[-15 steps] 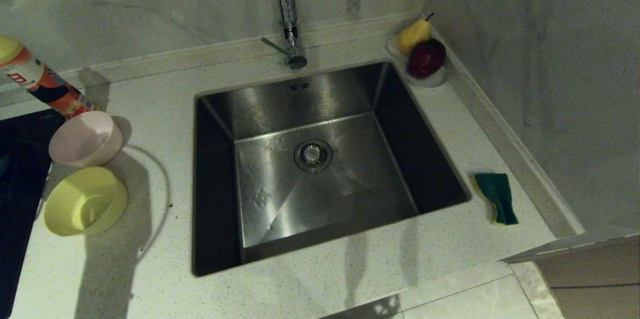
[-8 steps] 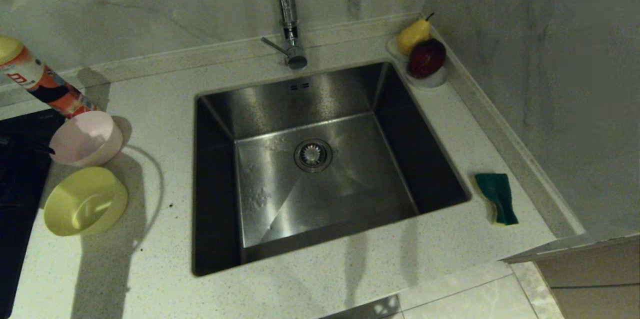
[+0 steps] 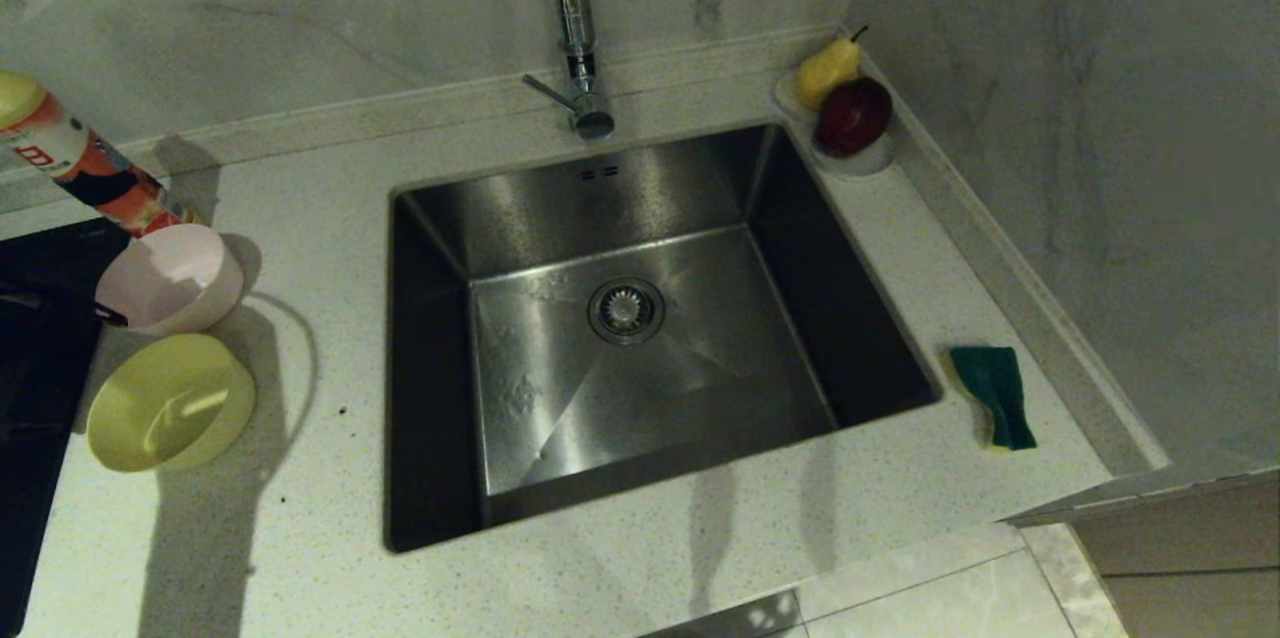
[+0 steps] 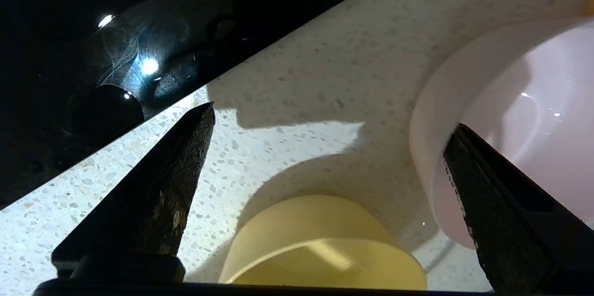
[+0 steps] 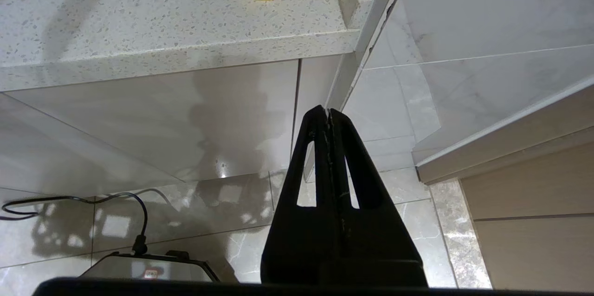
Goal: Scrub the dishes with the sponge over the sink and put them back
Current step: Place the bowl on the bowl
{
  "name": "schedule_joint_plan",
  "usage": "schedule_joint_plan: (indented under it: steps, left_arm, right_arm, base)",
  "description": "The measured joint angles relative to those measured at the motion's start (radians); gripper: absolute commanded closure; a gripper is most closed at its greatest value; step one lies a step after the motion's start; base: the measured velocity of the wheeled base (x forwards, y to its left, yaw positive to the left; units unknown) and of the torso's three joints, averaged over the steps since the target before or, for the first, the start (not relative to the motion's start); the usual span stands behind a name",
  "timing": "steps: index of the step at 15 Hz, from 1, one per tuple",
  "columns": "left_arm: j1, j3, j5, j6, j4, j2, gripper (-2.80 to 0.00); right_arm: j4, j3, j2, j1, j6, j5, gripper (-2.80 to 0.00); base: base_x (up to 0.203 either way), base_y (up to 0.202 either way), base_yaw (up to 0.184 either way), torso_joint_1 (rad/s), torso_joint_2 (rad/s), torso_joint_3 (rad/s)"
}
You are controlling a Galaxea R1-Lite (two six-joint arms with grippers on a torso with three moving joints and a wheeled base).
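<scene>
The robot's left gripper [image 4: 327, 124] had come down a little over the last second, and its dark tip now reached the pale pink round plastic bowl [image 3: 172, 279]. Before, its tip already showed close by. Its 2 fingers were spread wide and held nothing, with 1 finger [image 4: 492, 194] at the pink bowl's rim. I think it was getting ready to pick up that bowl as the first dish to scrub.

Nearest, the right gripper [image 5: 328, 112] hung low in front of the counter, squeezed tight and empty.

I counted 2 bowls left of the big square steel sink [image 3: 620, 318]: the yellow round plastic bowl [image 3: 170, 403] nearer, the pink one behind it. No blue bowl showed. 1 green and yellow sponge [image 3: 995, 396] lay right of the sink. Behind the sink stood 1 tall shiny tap [image 3: 575, 28]. At the sink's far right corner sat 1 small white dish [image 3: 875, 158] with 1 yellow pear [image 3: 826, 70] and 1 dark red apple [image 3: 852, 115]. Far left of the sink leaned 1 orange and white bottle [image 3: 80, 168].
</scene>
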Motion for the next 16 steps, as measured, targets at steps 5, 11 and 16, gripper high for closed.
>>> schedule_joint_plan:
  steps: [5, 11, 16]
  left_arm:
    - [-0.001, -0.001, 0.001, -0.007, -0.003, 0.033, -2.80]
    - [-0.002, -0.011, 0.000, -0.009, -0.006, 0.048, 0.00]
    - [-0.002, -0.016, -0.003, -0.010, -0.006, 0.047, 0.00]
  right_arm:
    - [0.000, 0.000, 0.000, 0.000, 0.000, 0.000, 0.00]
    - [0.000, 0.000, 0.000, 0.000, 0.000, 0.000, 0.00]
    - [0.000, 0.000, 0.000, 0.000, 0.000, 0.000, 0.00]
  base:
    - [0.000, 0.000, 0.000, 0.000, 0.00, 0.000]
    - [0.000, 0.000, 0.000, 0.000, 0.00, 0.000]
    - [0.000, 0.000, 0.000, 0.000, 0.00, 0.000]
